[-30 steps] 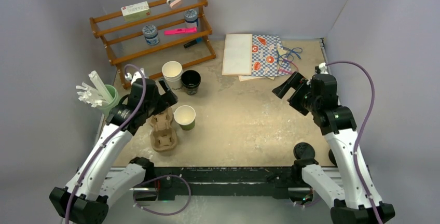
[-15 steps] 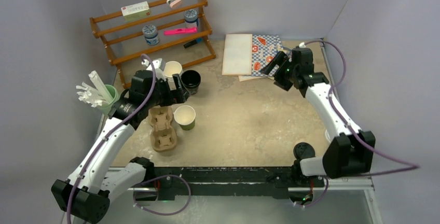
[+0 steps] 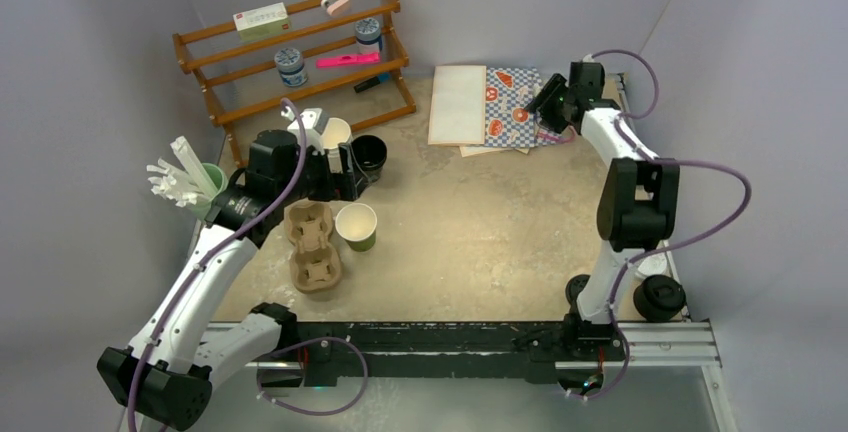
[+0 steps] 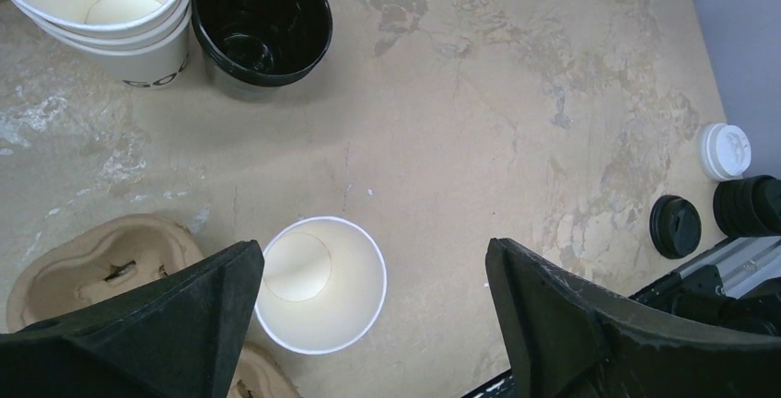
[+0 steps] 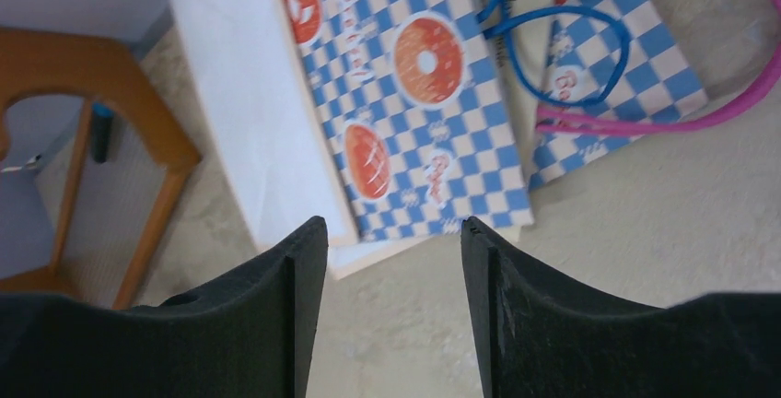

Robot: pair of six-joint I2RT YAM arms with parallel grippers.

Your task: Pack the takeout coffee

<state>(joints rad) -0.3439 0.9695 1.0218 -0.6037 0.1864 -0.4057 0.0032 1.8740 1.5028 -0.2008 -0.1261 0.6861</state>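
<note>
The takeout coffee cup, small and black with no lid on, stands beside the stacked white cups; the left wrist view shows its dark inside. A round black sip lid lies near the table's front right edge. My left gripper hovers just in front of the black cup, wide open and empty, above the green cup. My right gripper reaches to the back right over the checkered paper bags. Its jaws stand partly open with nothing between them.
A brown pulp cup carrier lies left of the green cup. A wooden rack stands at the back left, and a green holder of white sticks at the left edge. A white lid and a black stack sit front right.
The right arm has swung from mid-table to the back right over the bags, and its jaws have narrowed. The left gripper has moved back and right, toward the black cup.
</note>
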